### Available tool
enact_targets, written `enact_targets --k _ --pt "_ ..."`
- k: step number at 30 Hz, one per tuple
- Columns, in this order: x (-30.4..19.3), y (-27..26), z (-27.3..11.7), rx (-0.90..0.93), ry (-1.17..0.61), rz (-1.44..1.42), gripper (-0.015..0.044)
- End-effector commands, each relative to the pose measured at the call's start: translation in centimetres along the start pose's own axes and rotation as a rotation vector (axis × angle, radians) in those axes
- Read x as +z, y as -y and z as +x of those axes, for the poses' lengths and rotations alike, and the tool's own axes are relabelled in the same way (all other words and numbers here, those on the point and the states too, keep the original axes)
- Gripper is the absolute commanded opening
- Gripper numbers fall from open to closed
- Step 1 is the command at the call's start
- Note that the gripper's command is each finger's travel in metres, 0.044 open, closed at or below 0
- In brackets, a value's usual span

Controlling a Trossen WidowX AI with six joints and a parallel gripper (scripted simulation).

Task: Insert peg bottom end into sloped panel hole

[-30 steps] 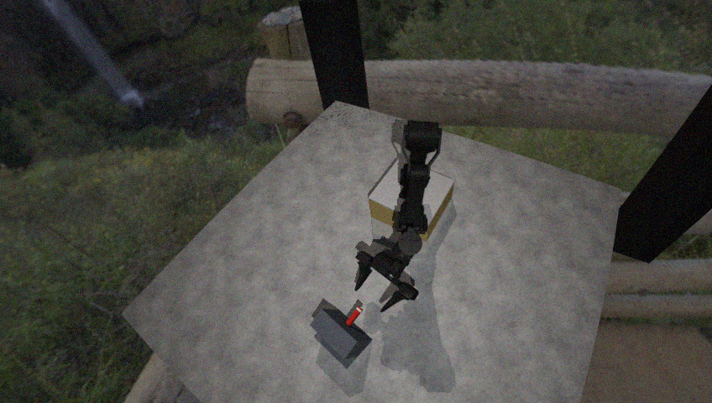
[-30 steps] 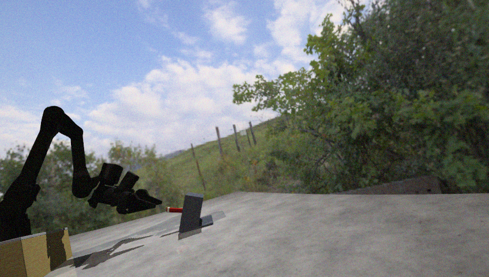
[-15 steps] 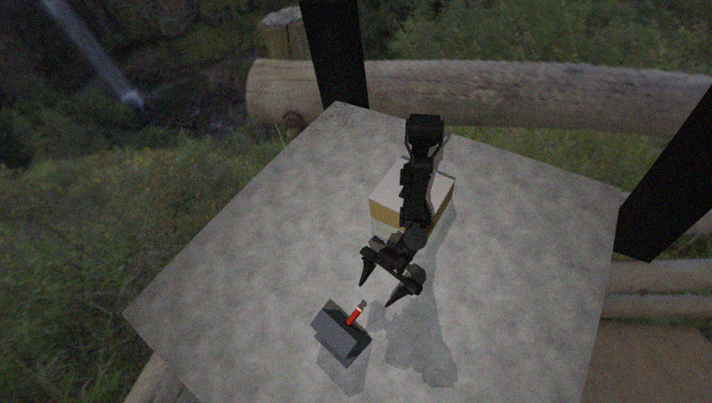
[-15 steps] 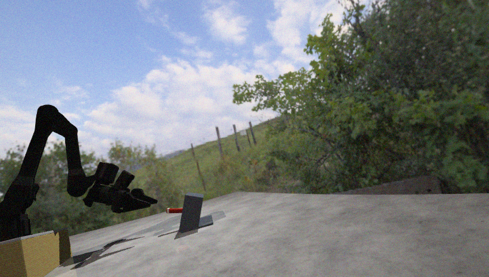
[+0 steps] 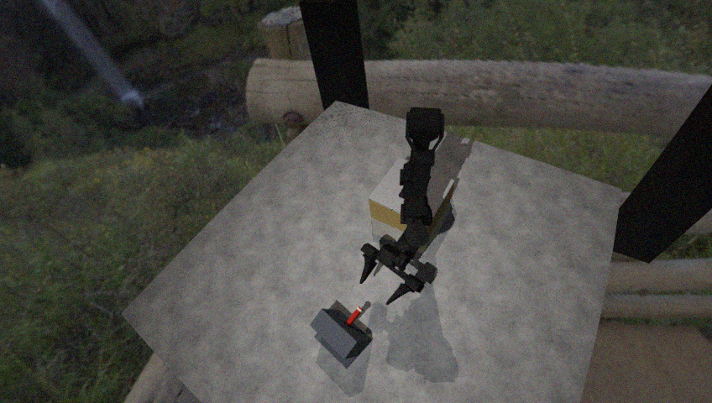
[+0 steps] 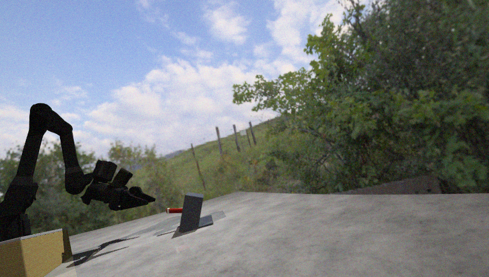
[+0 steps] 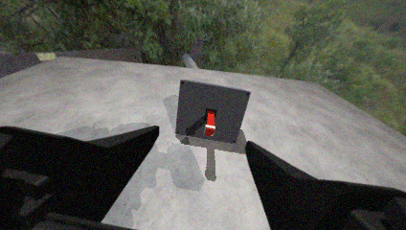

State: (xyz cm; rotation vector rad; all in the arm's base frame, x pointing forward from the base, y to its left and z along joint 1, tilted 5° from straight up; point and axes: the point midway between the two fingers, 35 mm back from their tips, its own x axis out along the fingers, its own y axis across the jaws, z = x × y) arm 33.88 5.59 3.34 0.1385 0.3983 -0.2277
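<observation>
A red peg (image 5: 353, 316) (image 6: 175, 210) (image 7: 211, 120) with a white band near its outer end sticks out of the hole in the dark grey sloped panel (image 5: 333, 333) (image 6: 191, 212) (image 7: 230, 110). Its inner end is hidden in the hole, so its depth cannot be seen. The peg points out toward the arm, clear of the table. My gripper (image 5: 374, 293) (image 6: 150, 200) (image 7: 202, 137) is open and empty. It hangs above the table, a short way back from the peg's outer end, with the peg between the two fingertips in the wrist view but not touched.
The grey table (image 5: 524, 299) (image 6: 343, 233) bears the panel. A yellow-sided box with a pale top (image 5: 387, 191) (image 6: 41, 252) stands by the arm's base. Dark posts (image 5: 339, 49) (image 5: 659, 199) rise beyond the table's far edge and right corner.
</observation>
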Motion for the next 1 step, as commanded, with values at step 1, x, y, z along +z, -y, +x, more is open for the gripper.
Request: enact_targets --k 1 --pt "0.28 0.03 -0.26 -0.002 0.003 0.006 0.044"
